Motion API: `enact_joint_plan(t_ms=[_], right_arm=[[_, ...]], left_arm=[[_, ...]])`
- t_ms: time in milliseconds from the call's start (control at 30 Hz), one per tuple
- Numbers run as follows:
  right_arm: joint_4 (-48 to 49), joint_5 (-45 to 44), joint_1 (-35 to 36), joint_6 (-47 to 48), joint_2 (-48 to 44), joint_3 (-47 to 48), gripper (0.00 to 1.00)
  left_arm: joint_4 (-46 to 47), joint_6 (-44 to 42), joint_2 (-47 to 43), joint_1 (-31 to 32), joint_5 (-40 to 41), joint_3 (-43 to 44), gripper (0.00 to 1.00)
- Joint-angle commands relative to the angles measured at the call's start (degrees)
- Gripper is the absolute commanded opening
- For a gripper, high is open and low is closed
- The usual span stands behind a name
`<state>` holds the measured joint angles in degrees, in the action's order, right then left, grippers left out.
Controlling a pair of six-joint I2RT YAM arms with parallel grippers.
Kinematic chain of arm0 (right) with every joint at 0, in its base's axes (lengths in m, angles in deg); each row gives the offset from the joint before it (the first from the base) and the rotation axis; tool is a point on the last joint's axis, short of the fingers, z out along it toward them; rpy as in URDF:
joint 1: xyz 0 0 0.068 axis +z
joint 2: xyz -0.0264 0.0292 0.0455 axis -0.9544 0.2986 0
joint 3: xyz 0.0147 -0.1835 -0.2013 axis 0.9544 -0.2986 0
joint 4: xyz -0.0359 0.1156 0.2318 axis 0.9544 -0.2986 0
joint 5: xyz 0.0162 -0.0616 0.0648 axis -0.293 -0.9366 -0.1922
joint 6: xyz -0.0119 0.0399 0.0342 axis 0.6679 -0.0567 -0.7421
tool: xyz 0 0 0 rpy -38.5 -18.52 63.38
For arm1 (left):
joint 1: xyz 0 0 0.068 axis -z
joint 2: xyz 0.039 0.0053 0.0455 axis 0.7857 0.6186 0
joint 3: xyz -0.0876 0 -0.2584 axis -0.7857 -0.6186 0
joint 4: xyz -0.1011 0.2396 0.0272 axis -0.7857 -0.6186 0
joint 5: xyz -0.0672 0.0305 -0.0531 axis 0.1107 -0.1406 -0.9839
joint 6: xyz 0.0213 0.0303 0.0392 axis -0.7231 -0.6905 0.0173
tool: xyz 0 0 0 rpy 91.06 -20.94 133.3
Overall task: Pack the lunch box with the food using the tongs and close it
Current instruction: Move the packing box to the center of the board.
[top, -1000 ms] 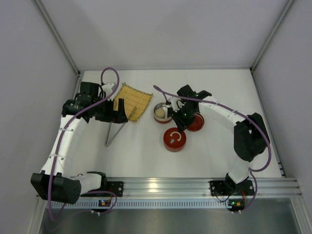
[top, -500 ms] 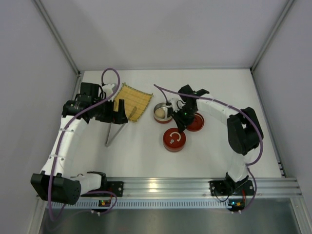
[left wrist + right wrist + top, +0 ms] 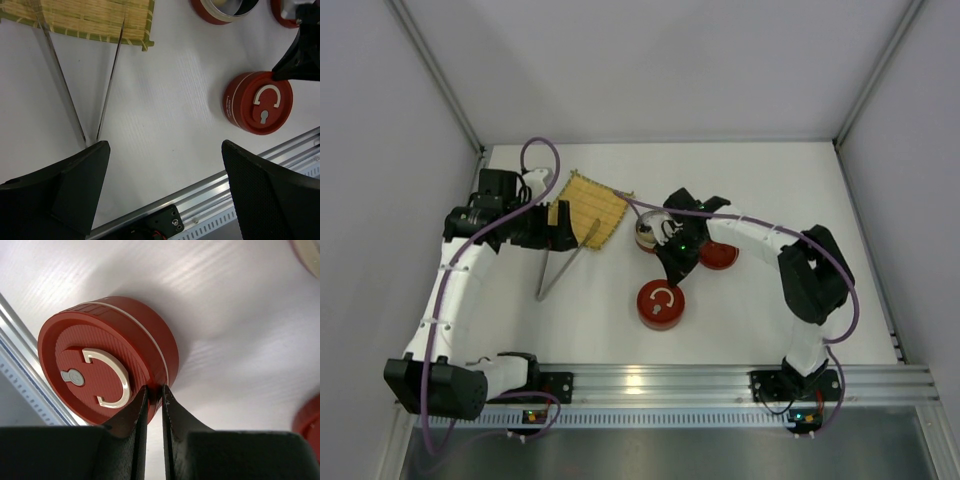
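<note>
My left gripper (image 3: pixel 164 145) is wide open and holds nothing; it hangs over the table (image 3: pixel 750 190) at the joined end of the tongs (image 3: pixel 565 262). The tongs lie flat, untouched. Their two thin arms spread away from me, and the tips rest on the near edge of the yellow mat (image 3: pixel 590 205). My right gripper (image 3: pixel 154 390) is nearly closed, only a thin slit between the fingers (image 3: pixel 172 412). The tips are pressed to the rim of the red lidded tier (image 3: pixel 100 365) of the lunch box, on the side away from the rail. I can't tell if a lip is actually pinched there. That tier sits upright on the table with its lid on and the pale handle ring flat on top, near the front rail, apart from the other parts. The open tier (image 3: pixel 648 238) stands just behind my right wrist, beside the mat's right corner, with a white round food piece (image 3: pixel 646 233) inside. A third red piece (image 3: pixel 720 256) sits to its right, close by. No other food is clear enough to call.
</note>
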<state>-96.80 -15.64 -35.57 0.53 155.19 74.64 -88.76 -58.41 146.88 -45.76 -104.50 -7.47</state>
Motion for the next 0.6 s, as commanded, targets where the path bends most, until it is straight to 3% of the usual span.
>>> enact_joint_plan(t_ms=[0,567], right_arm=[[5.9,0.78,4.86,-2.49,1.03,-1.55,0.06],[16.36,0.69,12.51,-14.89,5.42,2.66,0.03]], left_arm=[[2.87,1.29,-1.49,-0.83,-1.13,0.8,0.98],[4.53,3.05,-2.63,-2.15,-0.78,0.54,0.98]])
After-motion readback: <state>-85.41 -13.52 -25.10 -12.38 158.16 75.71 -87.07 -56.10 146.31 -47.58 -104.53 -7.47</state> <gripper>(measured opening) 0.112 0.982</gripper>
